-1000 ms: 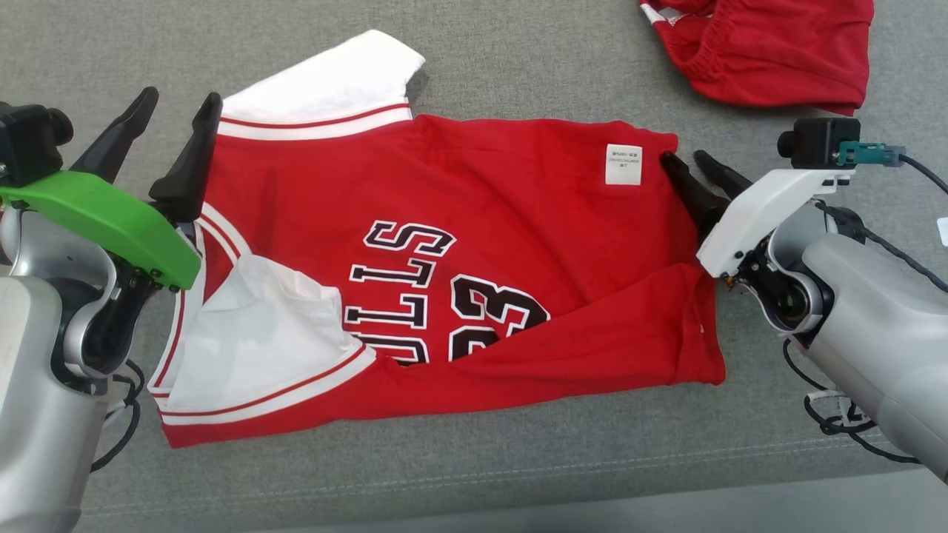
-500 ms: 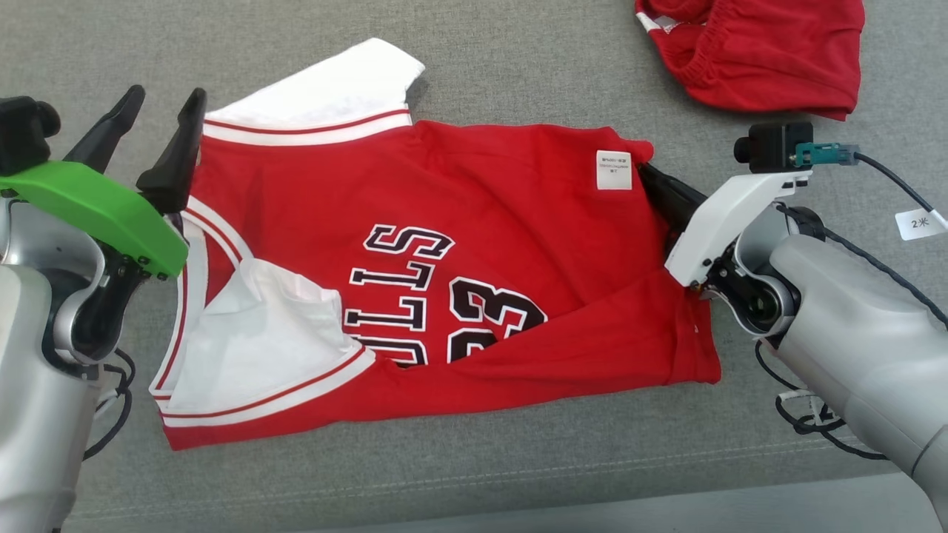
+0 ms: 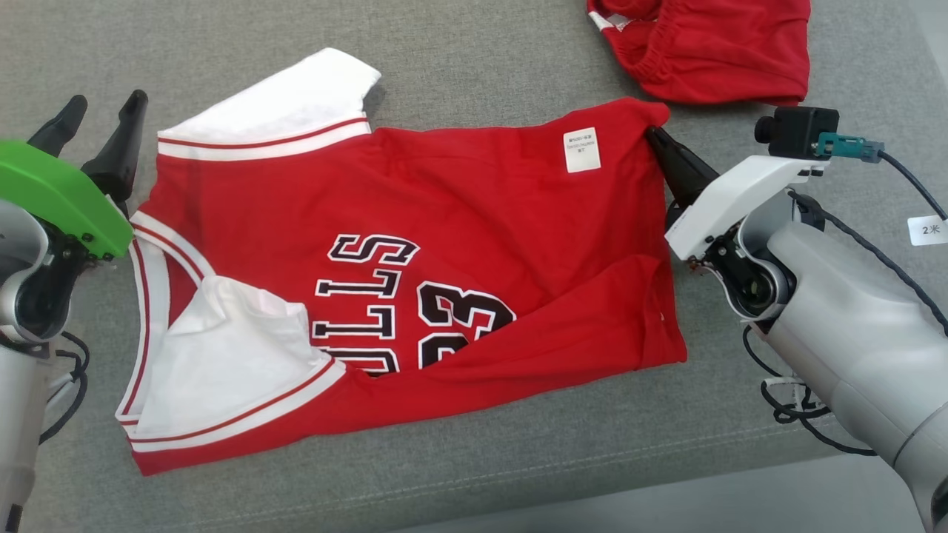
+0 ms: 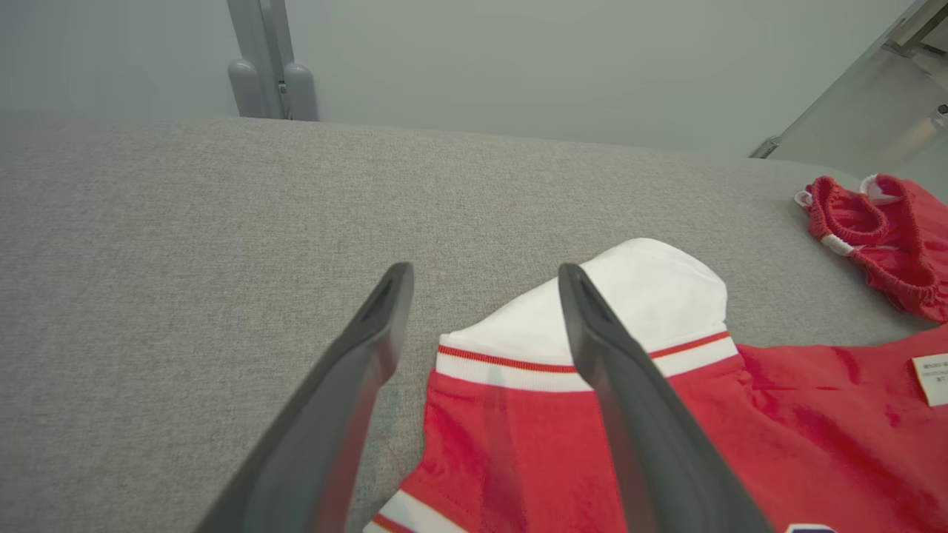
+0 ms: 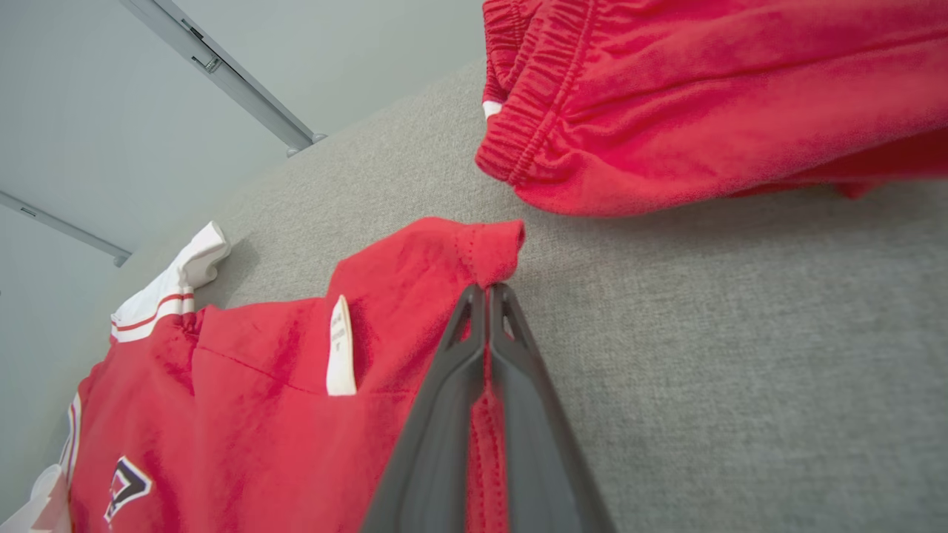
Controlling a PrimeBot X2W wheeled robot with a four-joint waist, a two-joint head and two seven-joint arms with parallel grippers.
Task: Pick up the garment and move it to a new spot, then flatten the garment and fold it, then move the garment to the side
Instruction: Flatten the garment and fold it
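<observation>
The garment [image 3: 444, 222] is a red jersey with white trim and black lettering, lying partly folded across the grey cushion. My right gripper [image 3: 655, 137] is shut on its far right hem corner, and red cloth [image 5: 485, 444] shows pinched between the two dark fingers [image 5: 518, 414] in the right wrist view. That corner [image 5: 489, 244] is lifted a little and bunched. My left gripper [image 3: 104, 111] stands open just left of the jersey's white shoulder trim [image 4: 666, 296], holding nothing; in the left wrist view its right finger [image 4: 629, 400] lies over the trim and the left one over bare cushion.
A second red garment, shorts with an elastic waistband [image 3: 711, 44], lies at the far right, close to the held corner [image 5: 703, 96]. The grey cushion [image 3: 481, 459] has a front seam and edge near me. A white tag [image 3: 927, 229] hangs from the right arm's cable.
My right gripper has gone from open beside the hem to shut on the jersey's corner and lifted it a little. The head view has shifted, so the picture slid left.
</observation>
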